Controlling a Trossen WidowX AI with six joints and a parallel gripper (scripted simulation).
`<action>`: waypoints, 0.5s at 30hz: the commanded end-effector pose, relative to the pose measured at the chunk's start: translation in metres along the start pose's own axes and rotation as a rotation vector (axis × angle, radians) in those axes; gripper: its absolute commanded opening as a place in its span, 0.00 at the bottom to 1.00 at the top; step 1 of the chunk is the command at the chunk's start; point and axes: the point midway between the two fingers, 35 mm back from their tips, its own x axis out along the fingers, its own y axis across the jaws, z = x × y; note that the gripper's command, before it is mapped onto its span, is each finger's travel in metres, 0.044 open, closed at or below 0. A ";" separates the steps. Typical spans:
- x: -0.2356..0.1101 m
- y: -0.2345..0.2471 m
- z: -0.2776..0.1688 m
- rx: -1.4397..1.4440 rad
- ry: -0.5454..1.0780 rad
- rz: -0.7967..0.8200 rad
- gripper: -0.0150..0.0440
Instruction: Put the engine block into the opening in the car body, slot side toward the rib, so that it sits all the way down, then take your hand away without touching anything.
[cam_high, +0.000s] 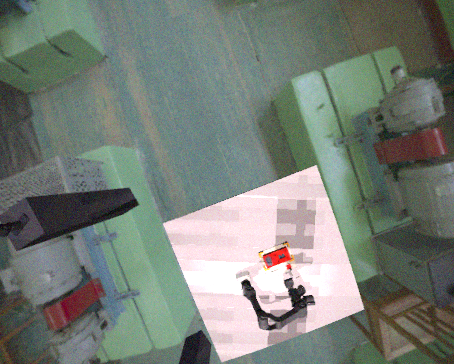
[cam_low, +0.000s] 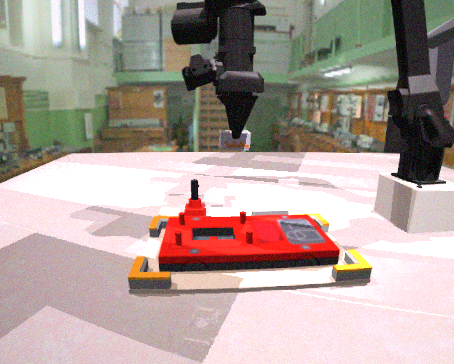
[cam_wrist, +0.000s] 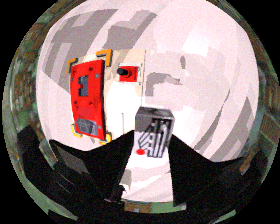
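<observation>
The red car body lies flat in a fixture with yellow corner brackets. Its rectangular opening faces up and is empty. My gripper is shut on the engine block, a small grey-white block. It holds the block in the air above the table, behind the car body and well above it. In the wrist view the car body lies to the left of the block.
A small red stand with a black peg sits just behind the car body's left end. The arm's white base block stands at the right. The table top is pale with grey patches.
</observation>
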 end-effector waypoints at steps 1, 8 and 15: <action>0.005 0.009 0.004 -0.172 0.006 -0.001 0.25; 0.009 0.021 0.010 -0.414 0.005 0.000 0.25; 0.013 0.033 0.015 -0.655 0.004 0.002 0.25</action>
